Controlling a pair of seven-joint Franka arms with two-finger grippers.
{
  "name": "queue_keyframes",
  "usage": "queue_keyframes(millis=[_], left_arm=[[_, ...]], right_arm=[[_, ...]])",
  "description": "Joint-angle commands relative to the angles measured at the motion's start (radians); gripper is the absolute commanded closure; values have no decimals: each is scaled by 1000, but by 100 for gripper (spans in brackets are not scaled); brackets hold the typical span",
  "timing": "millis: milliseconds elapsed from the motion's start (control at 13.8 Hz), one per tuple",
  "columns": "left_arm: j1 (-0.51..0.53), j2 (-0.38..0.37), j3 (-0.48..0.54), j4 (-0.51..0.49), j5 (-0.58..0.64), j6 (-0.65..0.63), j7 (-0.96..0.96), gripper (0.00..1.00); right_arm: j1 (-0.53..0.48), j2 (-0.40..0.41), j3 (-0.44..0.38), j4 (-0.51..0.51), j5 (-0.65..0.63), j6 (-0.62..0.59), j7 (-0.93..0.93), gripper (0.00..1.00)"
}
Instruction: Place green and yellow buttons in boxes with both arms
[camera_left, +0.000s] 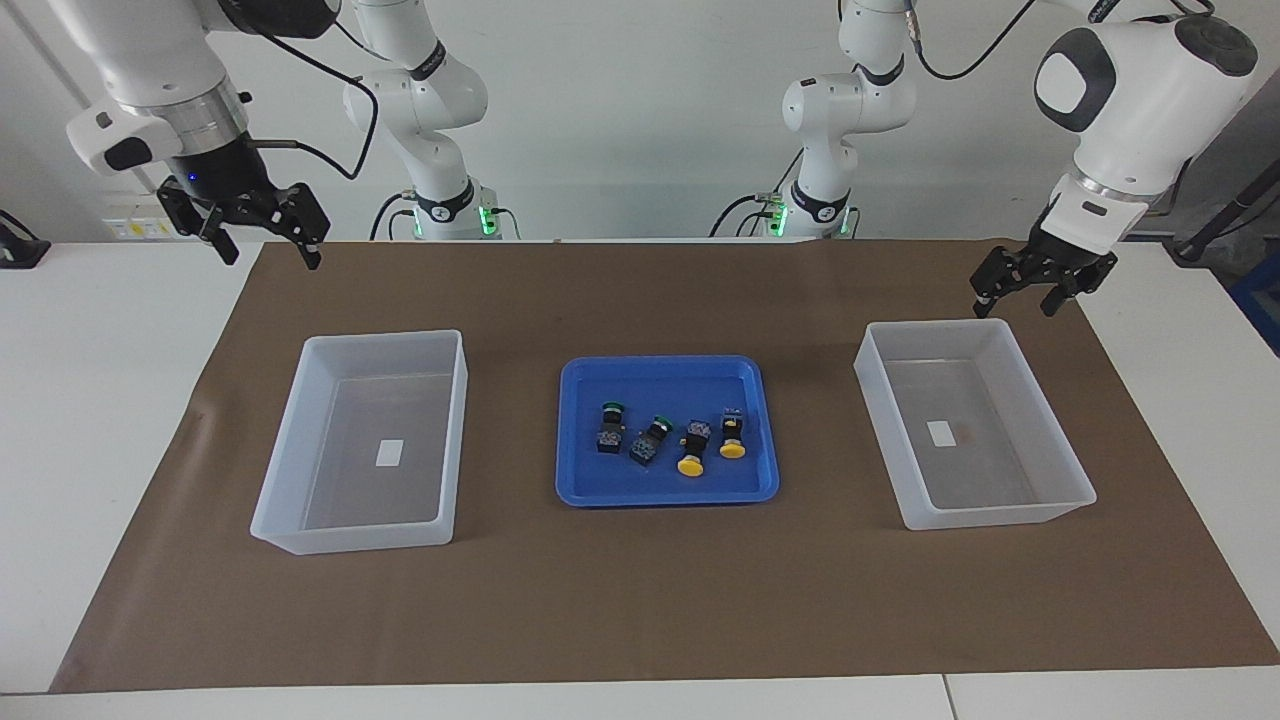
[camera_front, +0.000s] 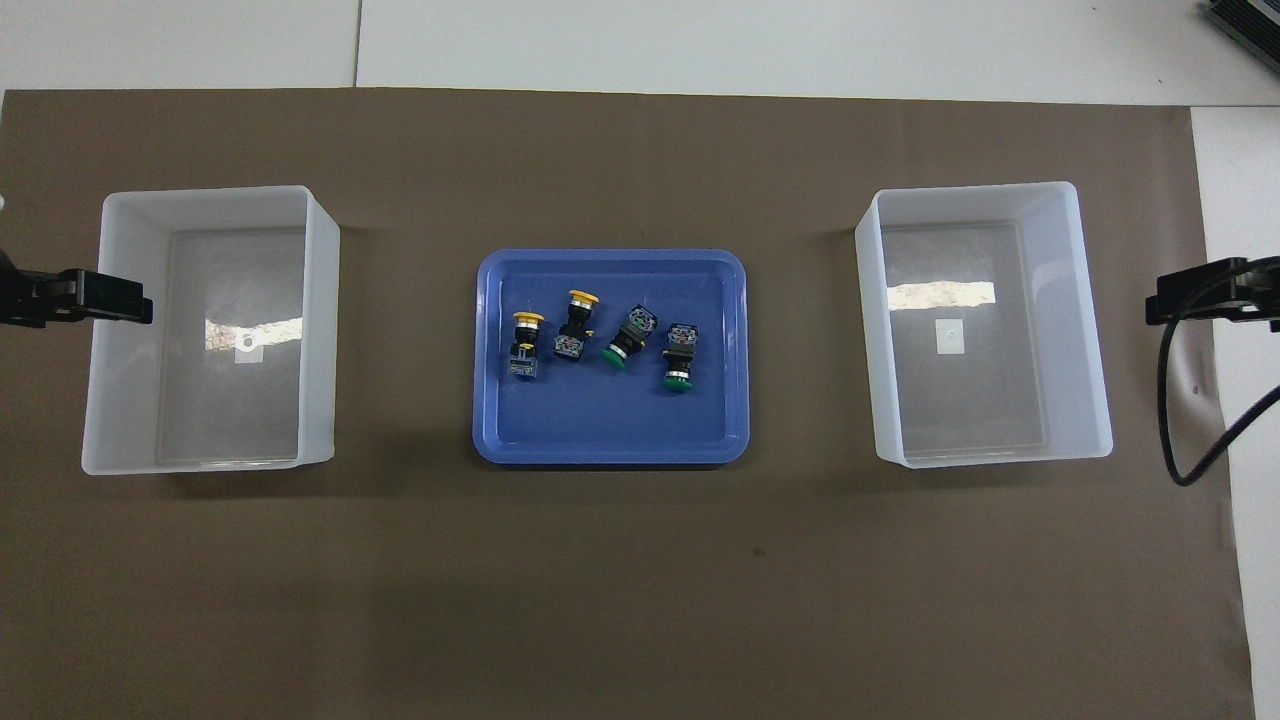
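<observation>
Two green buttons (camera_left: 611, 425) (camera_left: 650, 440) and two yellow buttons (camera_left: 691, 452) (camera_left: 733, 438) lie in a row in the shallow blue tray (camera_left: 660, 362) at mid-table. The overhead view shows the yellow buttons (camera_front: 525, 345) (camera_front: 576, 325) and the green buttons (camera_front: 628, 340) (camera_front: 680, 358). One empty box (camera_left: 350, 535) (camera_front: 975, 187) stands toward the right arm's end. The other empty box (camera_left: 1000, 515) (camera_front: 210, 190) stands toward the left arm's end. My right gripper (camera_left: 270, 255) (camera_front: 1200, 295) is open and empty, up over the mat's edge beside its box. My left gripper (camera_left: 1013, 300) (camera_front: 75, 298) is open and empty, over the outer rim of its box.
A brown mat (camera_left: 640, 600) covers most of the white table. The blue tray (camera_front: 610, 255) sits between the two boxes. A black cable (camera_front: 1170, 420) hangs from the right arm over the mat's edge.
</observation>
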Motion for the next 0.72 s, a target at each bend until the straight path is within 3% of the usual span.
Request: queue_keyframes(millis=[0,217,433,650], left_arm=[[-88,-19,6,-74,17,78,-20,0],[-197,36,6,-127,17,225,-125,0],[-296,111,6,-179,17,405,-204,0],[-347,118,6,-251,17,533,-244,0]], right_arm=[[19,-24,5,-49,-19,34,38,0],[71,15,5,-60,-22,101,98,0],[155,152,6,-57,-19,270,207,0],[221,264,9,-58,-2,391,310,0]])
